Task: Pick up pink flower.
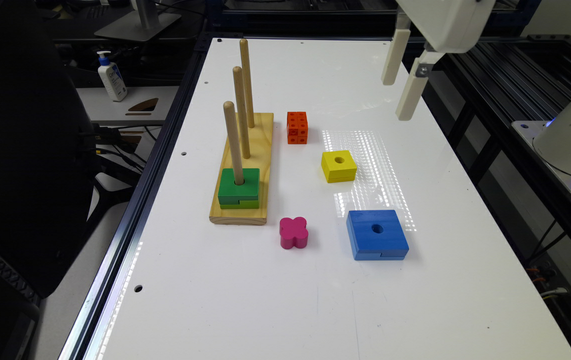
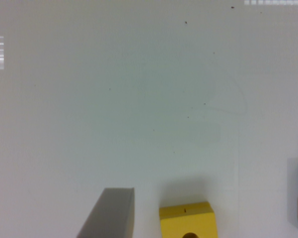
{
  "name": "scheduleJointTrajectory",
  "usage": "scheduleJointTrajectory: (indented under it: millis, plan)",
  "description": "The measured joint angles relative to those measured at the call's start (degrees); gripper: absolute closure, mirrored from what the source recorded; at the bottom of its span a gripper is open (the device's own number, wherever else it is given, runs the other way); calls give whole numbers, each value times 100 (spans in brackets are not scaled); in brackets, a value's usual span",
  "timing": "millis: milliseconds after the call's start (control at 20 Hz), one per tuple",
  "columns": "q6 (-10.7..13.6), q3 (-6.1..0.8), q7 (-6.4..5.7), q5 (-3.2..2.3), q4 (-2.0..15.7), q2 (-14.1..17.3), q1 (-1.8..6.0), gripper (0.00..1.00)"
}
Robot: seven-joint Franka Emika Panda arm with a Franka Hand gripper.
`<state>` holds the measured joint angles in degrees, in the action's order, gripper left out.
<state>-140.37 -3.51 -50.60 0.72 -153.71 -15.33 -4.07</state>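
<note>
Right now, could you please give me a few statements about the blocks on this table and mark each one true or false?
1. The pink flower lies on the white table, apart from the other blocks. True.
2. The gripper is holding the pink flower. False: it hangs above the table, far from it, with nothing in it.
3. The green block sits on a peg of the wooden peg board. True.
4. The orange cube is stacked on the yellow block. False: both rest apart on the table.
5. The blue block has a hole in its top. True.
</note>
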Motion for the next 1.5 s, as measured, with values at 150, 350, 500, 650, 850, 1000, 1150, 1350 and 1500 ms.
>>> scheduleJointTrajectory:
  millis: [150, 350, 500, 650, 850, 1000, 1150, 1350, 1500]
  plan:
    - [0, -94, -130, 4, 151, 140, -39, 0]
    - [0, -214, -273, 4, 326, 316, -61, 0]
    - [0, -278, -339, 4, 465, 450, -63, 0]
    - [0, -335, -392, 5, 603, 587, -63, 0]
    - [0, -419, -479, 5, 814, 781, -63, 0]
    - [0, -485, -545, 5, 1003, 948, -63, 0]
    - [0, -543, -601, 5, 1259, 1179, -63, 0]
    - [0, -555, -613, 5, 1549, 1477, -62, 0]
    - [0, -585, -639, 5, 1757, 1662, -64, 0]
